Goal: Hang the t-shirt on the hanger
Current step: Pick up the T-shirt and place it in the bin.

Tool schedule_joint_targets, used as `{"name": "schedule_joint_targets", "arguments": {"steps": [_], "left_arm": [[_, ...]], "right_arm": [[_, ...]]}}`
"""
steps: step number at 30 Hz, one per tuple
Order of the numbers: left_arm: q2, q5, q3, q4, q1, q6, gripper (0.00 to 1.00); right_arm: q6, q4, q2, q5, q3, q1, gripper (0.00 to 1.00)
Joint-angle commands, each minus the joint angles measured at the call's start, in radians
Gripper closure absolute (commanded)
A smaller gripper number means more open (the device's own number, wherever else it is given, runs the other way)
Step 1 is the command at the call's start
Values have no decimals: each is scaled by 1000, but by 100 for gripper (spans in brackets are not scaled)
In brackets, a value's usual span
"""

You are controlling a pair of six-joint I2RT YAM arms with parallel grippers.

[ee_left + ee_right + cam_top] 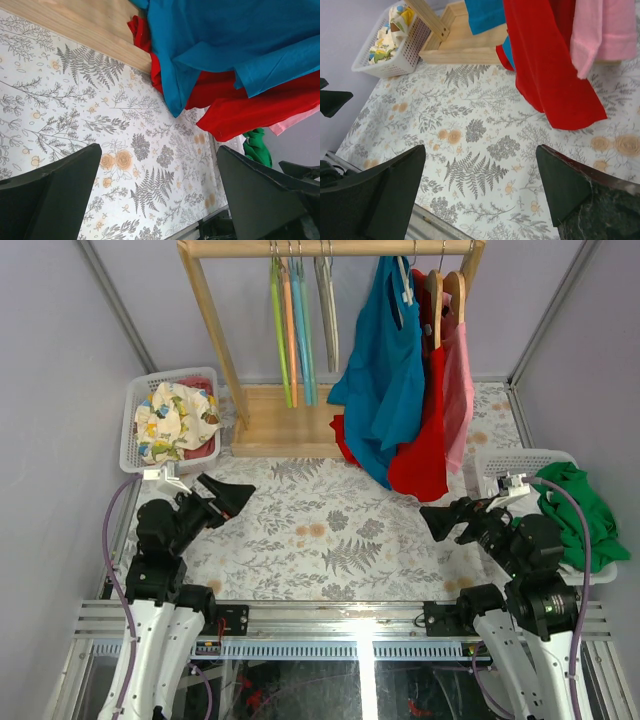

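The bright green t-shirt (pixel 575 505) lies bunched in the white basket (pixel 500 462) at the right edge of the table; a bit of it shows in the left wrist view (pixel 257 148). The slim pale beige hanger (pixel 327 310) hangs empty on the wooden rack's rail, right of the green, orange and blue hangers. My left gripper (pixel 232 495) is open and empty, high over the table at the left. My right gripper (pixel 438 522) is open and empty, left of the t-shirt's basket. Both wrist views show only the floral tablecloth between the fingers (pixel 160 195) (pixel 480 185).
A wooden rack (pixel 280 425) stands at the back, with a blue garment (pixel 385 380), a red garment (pixel 425 440) and a pink one (pixel 460 390) hanging down to the table. A white basket (pixel 135 400) with a floral cloth sits at the back left.
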Motion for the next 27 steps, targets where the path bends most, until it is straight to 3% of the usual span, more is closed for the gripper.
{"name": "schedule_joint_targets", "arguments": {"steps": [1,9,14,20,27], "left_arm": [[-16,0,63,-63,6,44,0],[-8,-18,127,-111,7,65,0],[-9,-121,212,-198,7,43,0],[-41,-154,266,-176,7,6,0],[24,-177,377,-199,7,53,0]], "right_arm": [[37,-61,31,-14,68,5,1],[75,-113,106,-95,164,6,1],[118,-220,119,21,229,6,1],[246,-251,120,38,322,7,1],[208,-126,191,-50,462,7,1]]}}
